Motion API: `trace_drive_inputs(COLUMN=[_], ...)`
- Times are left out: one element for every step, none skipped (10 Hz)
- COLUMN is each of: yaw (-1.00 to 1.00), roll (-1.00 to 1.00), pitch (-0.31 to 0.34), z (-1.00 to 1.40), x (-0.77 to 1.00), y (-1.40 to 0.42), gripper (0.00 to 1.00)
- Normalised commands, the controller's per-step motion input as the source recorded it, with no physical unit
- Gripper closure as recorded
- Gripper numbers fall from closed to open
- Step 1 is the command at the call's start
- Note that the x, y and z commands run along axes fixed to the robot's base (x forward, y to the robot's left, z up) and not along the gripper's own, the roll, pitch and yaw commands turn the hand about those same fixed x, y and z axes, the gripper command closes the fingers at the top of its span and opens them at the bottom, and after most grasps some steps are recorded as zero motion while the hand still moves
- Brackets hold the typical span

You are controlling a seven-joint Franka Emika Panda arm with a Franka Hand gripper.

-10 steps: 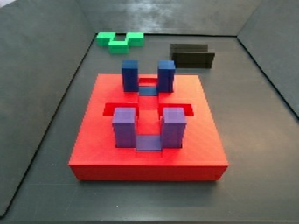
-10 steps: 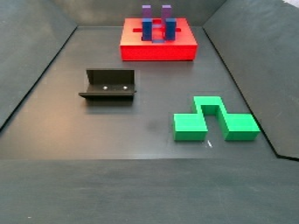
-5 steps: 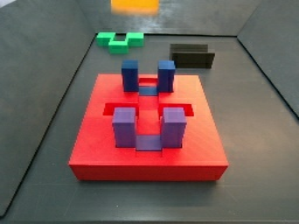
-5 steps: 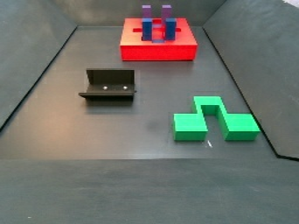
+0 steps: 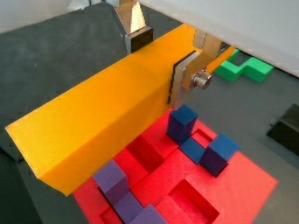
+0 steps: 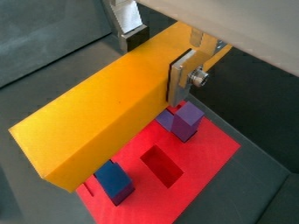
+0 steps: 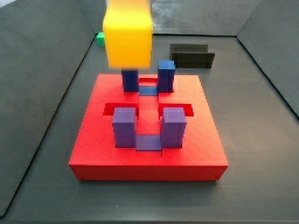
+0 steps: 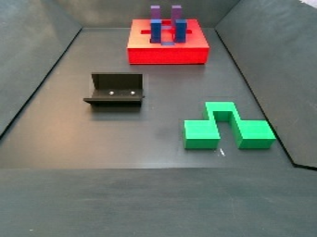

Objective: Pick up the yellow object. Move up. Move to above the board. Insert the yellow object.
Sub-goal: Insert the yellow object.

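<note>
The pincer [image 5: 163,54] holds the yellow object [image 5: 100,109] high over the board [image 5: 251,184], its silver fingers [image 5: 184,77] pressed flat against the bar's two long faces near the middle. In both wrist views the bar runs away from the pincer as one long, narrow slab, its far end reaching out past the red board's edge. The long axis appears level rather than tipped, though the wrist views alone do not settle that.

In a side view the yellow object [image 7: 128,33] shows end-on as a tall block in the air, hanging above the far part of the board [image 7: 146,150] and in front of the green block [image 7: 101,38], so its length points roughly toward that camera. Below it stand the blue posts [image 7: 147,75] and, nearer the camera, the purple posts [image 7: 149,125], with a channel between each pair.

The coming move seems to turn on one relation: the bar's long axis against the line of the gaps between the paired posts. From the wrist views the purple post [image 6: 180,121] and blue post [image 6: 114,183] sit beneath the bar, roughly along its length, which suggests the alignment is close. The bar is clear of the board, well above the post tops.

The fixture [image 8: 115,90] stands apart on the worktop [image 8: 74,139].
</note>
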Motion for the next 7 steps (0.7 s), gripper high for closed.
trace_drive_inputs(yaw=[0.18, 0.00, -0.12, -0.11, 0.00, 0.00, 0.00], roll=[-0.07, -0.15, -0.15, -0.19, -0.23, -0.13, -0.01], pitch=[0.000, 0.019, 0.053, 0.036, 0.000, 0.000, 0.000], z=[-0.45, -0.34, -0.14, -0.22, -0.34, -0.26, -0.15], x=[0.21, 0.47, 0.55, 0.36, 0.00, 0.00, 0.00], y=[-0.05, -0.02, 0.00, 0.05, 0.18, 0.11, 0.11], gripper=[1.00, 1.00, 1.00, 1.00, 1.00, 1.00, 1.00])
